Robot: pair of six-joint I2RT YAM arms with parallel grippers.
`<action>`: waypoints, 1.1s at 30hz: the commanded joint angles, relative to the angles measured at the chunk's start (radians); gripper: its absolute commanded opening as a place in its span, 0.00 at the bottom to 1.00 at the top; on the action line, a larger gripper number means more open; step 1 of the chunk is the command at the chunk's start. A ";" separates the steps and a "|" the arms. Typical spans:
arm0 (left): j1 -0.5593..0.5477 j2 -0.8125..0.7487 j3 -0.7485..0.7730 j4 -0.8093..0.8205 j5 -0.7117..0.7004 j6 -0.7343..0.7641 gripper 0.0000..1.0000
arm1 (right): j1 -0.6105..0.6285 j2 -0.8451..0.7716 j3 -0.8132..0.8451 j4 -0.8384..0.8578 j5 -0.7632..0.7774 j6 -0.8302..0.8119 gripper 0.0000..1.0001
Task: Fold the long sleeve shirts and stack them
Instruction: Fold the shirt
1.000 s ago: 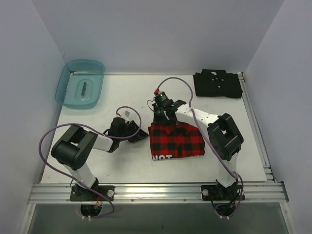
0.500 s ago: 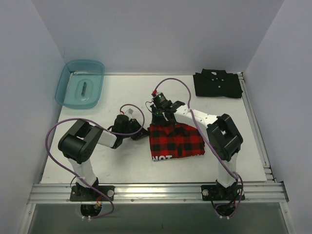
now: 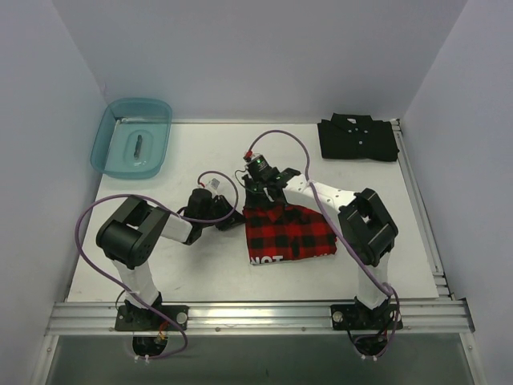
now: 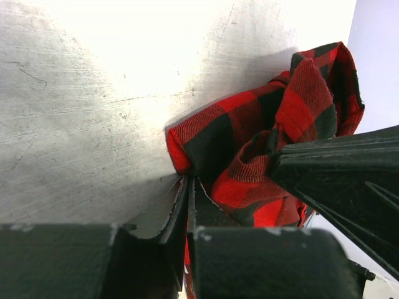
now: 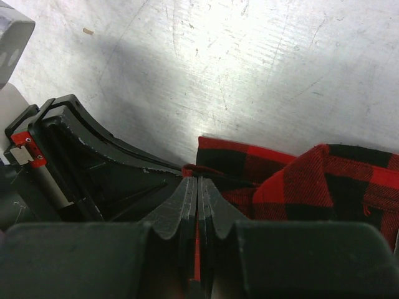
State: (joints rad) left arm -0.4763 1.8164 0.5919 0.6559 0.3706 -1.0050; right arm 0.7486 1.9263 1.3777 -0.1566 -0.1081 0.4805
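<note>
- Two long sleeve shirts lie on the table (image 3: 200, 269), well apart from each other
- One plaid shirt (image 3: 290, 233), red and black, is folded into a rough rectangle near the middle of the table, with white block letters at its near left corner
- One black shirt (image 3: 357, 139), folded, collar up and white buttons showing, sits at the far right corner, with nothing touching it
- Two arms meet at the far left corner of the plaid shirt, one from each side
- The left gripper (image 3: 236, 218) comes in from the left; in its wrist view its fingers (image 4: 177, 205) are pressed almost together on a thin edge of the plaid cloth (image 4: 249, 149), which bunches just beyond them
- The right gripper (image 3: 258, 200) reaches in from behind the collar edge; its wrist view shows the fingers (image 5: 212, 202) squeezed tight with a sliver of red cloth between them, the rest of the shirt (image 5: 312, 187) spreading to the right
- The two grippers sit just beside each other, and each one's black body fills part of the other's wrist view
- One translucent teal bin (image 3: 132, 137) stands at the far left corner, with one small dark object (image 3: 138, 145) inside it
- Two purple cables (image 3: 282, 132) loop above the arms, one per arm
</note>
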 commanded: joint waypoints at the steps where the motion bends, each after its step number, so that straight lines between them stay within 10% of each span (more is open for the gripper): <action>1: -0.005 0.020 -0.004 0.002 -0.018 0.037 0.10 | 0.014 -0.012 0.044 0.017 0.016 -0.003 0.00; 6: -0.005 -0.006 -0.020 0.008 -0.013 0.042 0.13 | -0.005 0.020 0.061 -0.034 0.080 0.003 0.07; 16: 0.007 -0.173 -0.053 -0.071 -0.028 0.043 0.31 | -0.060 -0.148 0.052 -0.139 0.182 -0.036 0.60; 23: -0.004 -0.405 -0.024 -0.388 -0.120 0.104 0.61 | -0.193 -0.418 -0.172 -0.173 0.131 -0.005 0.58; 33: -0.171 -0.344 0.178 -0.552 -0.245 0.132 0.56 | -0.357 -0.602 -0.486 -0.083 -0.044 0.049 0.45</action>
State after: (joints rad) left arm -0.6144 1.4036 0.7090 0.1642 0.1703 -0.8944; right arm 0.4118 1.3632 0.9318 -0.2687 -0.0780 0.5018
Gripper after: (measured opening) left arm 0.564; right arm 0.454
